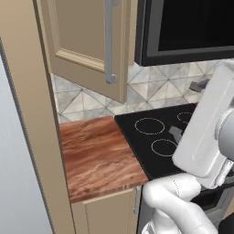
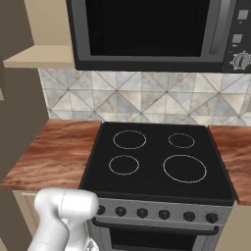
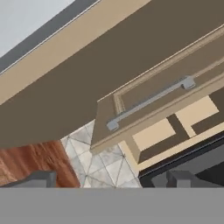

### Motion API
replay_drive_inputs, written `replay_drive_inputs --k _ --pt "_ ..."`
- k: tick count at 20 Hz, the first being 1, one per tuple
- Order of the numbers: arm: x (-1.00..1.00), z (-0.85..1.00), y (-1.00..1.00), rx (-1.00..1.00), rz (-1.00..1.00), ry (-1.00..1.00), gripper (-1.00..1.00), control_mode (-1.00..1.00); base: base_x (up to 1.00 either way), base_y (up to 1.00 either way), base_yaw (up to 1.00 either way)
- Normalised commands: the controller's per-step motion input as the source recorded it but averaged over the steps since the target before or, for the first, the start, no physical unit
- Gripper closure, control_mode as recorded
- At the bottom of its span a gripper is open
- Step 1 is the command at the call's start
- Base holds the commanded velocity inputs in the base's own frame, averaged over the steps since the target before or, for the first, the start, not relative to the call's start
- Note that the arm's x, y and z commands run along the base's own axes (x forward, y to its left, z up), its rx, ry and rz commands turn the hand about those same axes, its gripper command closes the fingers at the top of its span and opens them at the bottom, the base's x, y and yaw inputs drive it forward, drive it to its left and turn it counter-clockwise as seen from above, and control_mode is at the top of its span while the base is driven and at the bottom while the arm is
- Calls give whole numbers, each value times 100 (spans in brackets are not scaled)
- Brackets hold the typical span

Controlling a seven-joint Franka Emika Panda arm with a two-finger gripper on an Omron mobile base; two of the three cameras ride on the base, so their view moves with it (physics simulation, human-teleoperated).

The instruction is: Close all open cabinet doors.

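Observation:
An open cabinet door, beige with a recessed panel and a silver bar handle, stands swung out from the upper cabinet to the left of the microwave. In the hand view the same door and its handle run slanted across the middle, with the cabinet's open inside just beyond. My gripper hangs over the stovetop, to the right of and below the door and apart from it. It is open with nothing between its fingertips.
The black microwave hangs above the black stovetop. A wooden counter lies below the door, and a tall beige panel bounds it on the left. Another stretch of counter lies right of the stove.

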Motion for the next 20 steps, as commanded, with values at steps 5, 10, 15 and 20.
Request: replay_drive_inputs --k 5,10,15,20 --pt "35 -2 15 -17 17 -9 -100 -100 0 0 0" --pt "30 0 39 -17 6 -5 -100 -100 0 0 0" --pt "22 0 45 -17 -4 -1 -100 -100 0 0 0" --pt "36 0 19 -14 -10 0 -100 -100 0 0 0"
